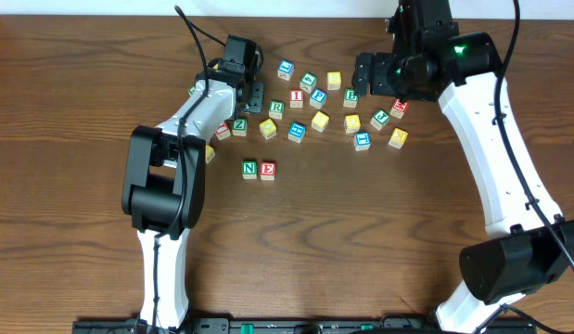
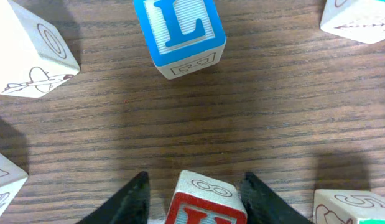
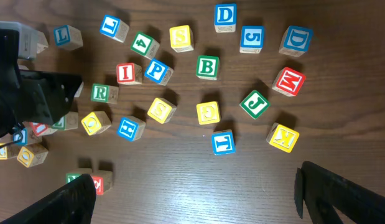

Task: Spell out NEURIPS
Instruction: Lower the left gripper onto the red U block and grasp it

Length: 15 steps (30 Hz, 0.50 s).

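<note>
A green N block [image 1: 249, 169] and a red E block [image 1: 268, 170] stand side by side near the table's middle. They also show in the right wrist view, N [image 3: 73, 179] and E [image 3: 100, 182]. My left gripper [image 1: 252, 93] is low at the left of the block scatter. In the left wrist view its fingers [image 2: 194, 177] straddle a red-faced block [image 2: 203, 202] whose letter looks like a U, with a gap at the left finger. My right gripper [image 3: 204, 199] is wide open and empty, high above the scatter [image 1: 379, 74]. Green R [image 1: 276, 109], red I [image 1: 296, 96], blue P [image 1: 317, 96] and yellow S [image 1: 334, 80] lie loose.
A blue L block [image 2: 180, 34] lies just ahead of the left fingers, with white-sided blocks to the left [image 2: 30, 56] and right [image 2: 360, 18]. Several other letter blocks lie around, such as green B [image 1: 350, 96], blue T [image 1: 362, 140] and yellow K [image 1: 397, 137].
</note>
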### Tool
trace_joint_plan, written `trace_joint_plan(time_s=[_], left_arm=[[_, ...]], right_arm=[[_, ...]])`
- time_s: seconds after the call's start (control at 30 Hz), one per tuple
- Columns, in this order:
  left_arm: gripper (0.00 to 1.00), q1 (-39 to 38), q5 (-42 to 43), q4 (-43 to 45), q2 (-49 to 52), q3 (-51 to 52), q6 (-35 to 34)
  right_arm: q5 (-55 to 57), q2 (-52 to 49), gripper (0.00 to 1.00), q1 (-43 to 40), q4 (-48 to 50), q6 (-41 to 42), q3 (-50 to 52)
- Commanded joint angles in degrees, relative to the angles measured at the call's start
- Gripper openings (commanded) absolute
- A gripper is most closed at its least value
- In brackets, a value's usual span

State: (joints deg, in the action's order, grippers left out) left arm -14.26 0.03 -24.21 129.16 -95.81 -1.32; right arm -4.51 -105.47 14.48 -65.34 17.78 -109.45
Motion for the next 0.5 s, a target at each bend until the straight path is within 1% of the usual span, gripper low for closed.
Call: trace_joint_plan(time_s=[0.0,0.27,0.4,0.43,0.47], left_arm=[[0.41,0.02,-0.66,-0.57,1.16,0.35,0.24],[0.36,0.04,-0.68,-1.18,1.14,0.33,0.20],[0.37,0.04,-0.68,-1.97,1.11,0.31,0.07],[0.38,0.04,-0.68,-2.47,1.11,0.28,-0.26],[0.41,0.04,-0.68,-2.91,1.11,0.28,-0.52]], right_arm=[[0.04,0.33,0.99,0.24,-0.07,0.59,-0.26],[0.04,0.33,0.99,0.24,-0.07,0.59,-0.26],[0.04,0.33,0.99,0.24,-0.07,0.59,-0.26],[0.04,0.33,0.99,0.24,-0.07,0.59,-0.26],[0.04,0.33,0.99,0.24,-0.07,0.59,-0.26]])
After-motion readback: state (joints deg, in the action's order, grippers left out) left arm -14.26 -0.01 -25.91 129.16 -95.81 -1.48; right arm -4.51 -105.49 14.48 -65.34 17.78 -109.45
